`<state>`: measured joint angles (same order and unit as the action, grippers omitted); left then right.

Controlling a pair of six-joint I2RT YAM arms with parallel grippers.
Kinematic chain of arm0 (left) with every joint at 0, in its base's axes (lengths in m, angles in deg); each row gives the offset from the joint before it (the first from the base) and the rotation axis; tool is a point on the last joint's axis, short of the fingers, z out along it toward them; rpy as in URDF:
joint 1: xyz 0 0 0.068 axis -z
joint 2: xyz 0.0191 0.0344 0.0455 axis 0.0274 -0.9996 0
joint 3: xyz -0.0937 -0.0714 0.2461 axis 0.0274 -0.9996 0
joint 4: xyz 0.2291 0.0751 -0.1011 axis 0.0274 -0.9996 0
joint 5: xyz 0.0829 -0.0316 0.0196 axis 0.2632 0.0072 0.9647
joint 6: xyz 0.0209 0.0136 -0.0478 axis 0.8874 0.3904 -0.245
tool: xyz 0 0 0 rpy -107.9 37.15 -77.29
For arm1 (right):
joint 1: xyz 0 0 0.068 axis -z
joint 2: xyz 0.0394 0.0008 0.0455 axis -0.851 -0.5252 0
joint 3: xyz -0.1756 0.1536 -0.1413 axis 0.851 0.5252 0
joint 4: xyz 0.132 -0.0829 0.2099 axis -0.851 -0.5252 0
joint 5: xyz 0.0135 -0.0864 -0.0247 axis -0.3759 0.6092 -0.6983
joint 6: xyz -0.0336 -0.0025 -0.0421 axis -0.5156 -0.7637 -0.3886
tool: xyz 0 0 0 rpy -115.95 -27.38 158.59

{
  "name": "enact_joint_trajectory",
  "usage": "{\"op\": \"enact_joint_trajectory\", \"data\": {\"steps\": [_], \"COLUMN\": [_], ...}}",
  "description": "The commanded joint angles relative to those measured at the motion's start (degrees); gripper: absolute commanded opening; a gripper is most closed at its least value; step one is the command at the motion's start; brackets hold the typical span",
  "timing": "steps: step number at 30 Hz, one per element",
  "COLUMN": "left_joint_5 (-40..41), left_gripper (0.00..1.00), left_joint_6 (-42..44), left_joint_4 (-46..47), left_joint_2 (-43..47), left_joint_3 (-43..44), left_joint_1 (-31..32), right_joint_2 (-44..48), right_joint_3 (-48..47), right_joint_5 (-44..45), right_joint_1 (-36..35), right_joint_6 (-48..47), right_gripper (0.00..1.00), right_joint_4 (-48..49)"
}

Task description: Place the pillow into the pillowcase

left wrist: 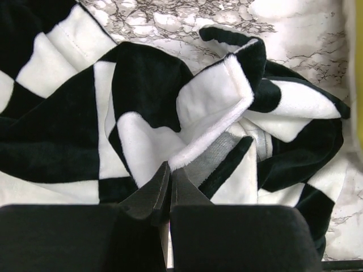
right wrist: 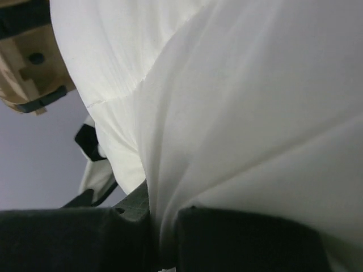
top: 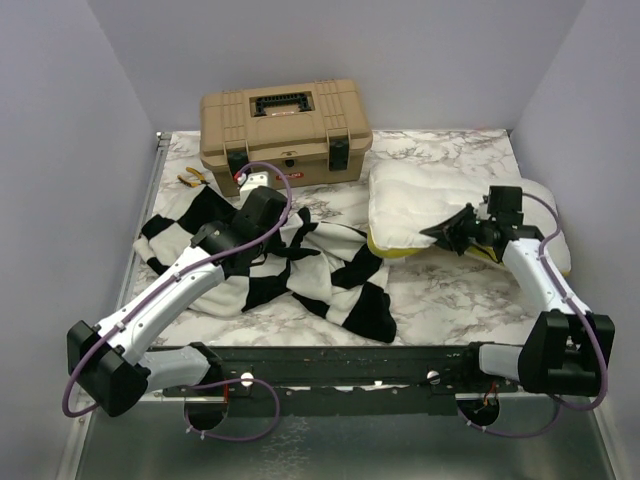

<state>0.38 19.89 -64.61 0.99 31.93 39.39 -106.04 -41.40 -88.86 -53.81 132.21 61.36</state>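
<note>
The black and cream checkered pillowcase (top: 330,270) lies crumpled on the left and middle of the marble table. My left gripper (top: 268,218) is over its far part. In the left wrist view the gripper (left wrist: 169,170) is shut, pinching a white fleecy fold edge of the pillowcase (left wrist: 210,102). The plump white pillow (top: 420,205) with a yellow edge lies at the right. My right gripper (top: 447,232) is at its near left edge. In the right wrist view the gripper (right wrist: 164,209) is shut on a pinch of the pillow's fabric (right wrist: 238,102), which fills most of that view.
A tan toolbox (top: 285,125) stands at the back centre, also in the right wrist view (right wrist: 28,68). Small yellow items (top: 192,178) lie by its front left. Grey walls close in on three sides. A metal rail (top: 330,360) runs along the near edge.
</note>
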Motion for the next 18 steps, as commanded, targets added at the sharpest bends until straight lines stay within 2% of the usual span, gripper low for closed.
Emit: {"op": "enact_joint_trajectory", "data": {"steps": [1, 5, 8, 9, 10, 11, 13, 15, 18], "left_joint_5": [-0.5, 0.0, 0.4, 0.4, 0.4, 0.4, 0.2, 0.0, -0.1], "left_gripper": [0.00, 0.00, 0.00, 0.00, 0.00, 0.00, 0.00, 0.00, 0.00], "left_joint_6": [1.3, 1.3, 1.0, 1.0, 1.0, 1.0, 1.0, 1.4, 2.3], "left_joint_4": [0.5, 0.6, 1.0, 1.1, 1.2, 1.4, 1.6, 1.8, 2.1], "left_joint_2": [-1.1, -1.8, -2.2, -2.4, -2.6, -2.8, -3.3, -3.8, -5.1], "left_joint_3": [1.8, 2.1, 2.1, 2.2, 2.3, 2.4, 2.6, 2.7, 3.2], "left_joint_1": [-0.3, -0.3, -0.4, -0.3, -0.3, -0.3, -0.3, -0.3, -0.3], "right_joint_2": [2.7, 5.9, 7.5, 8.2, 8.7, 9.2, 9.5, 8.2, 2.6], "right_joint_3": [7.2, 7.6, 4.5, 3.2, 1.9, 0.8, -2.6, -6.2, -12.3], "right_joint_5": [-4.9, -6.8, -7.5, -7.2, -7.2, -8.0, -7.6, -8.1, -9.6], "right_joint_1": [-1.1, -3.5, -3.8, -3.8, -3.8, -3.9, -4.3, -4.5, -6.4], "right_joint_6": [-0.6, -1.7, -6.8, -8.5, -10.1, -11.8, -14.8, -15.3, -15.3], "right_gripper": [0.00, 0.00, 0.03, 0.18, 0.43, 0.58, 0.76, 0.88, 0.94], "right_joint_4": [-4.3, -6.2, -9.3, -10.5, -10.9, -10.5, -10.5, -9.8, -6.1]}}
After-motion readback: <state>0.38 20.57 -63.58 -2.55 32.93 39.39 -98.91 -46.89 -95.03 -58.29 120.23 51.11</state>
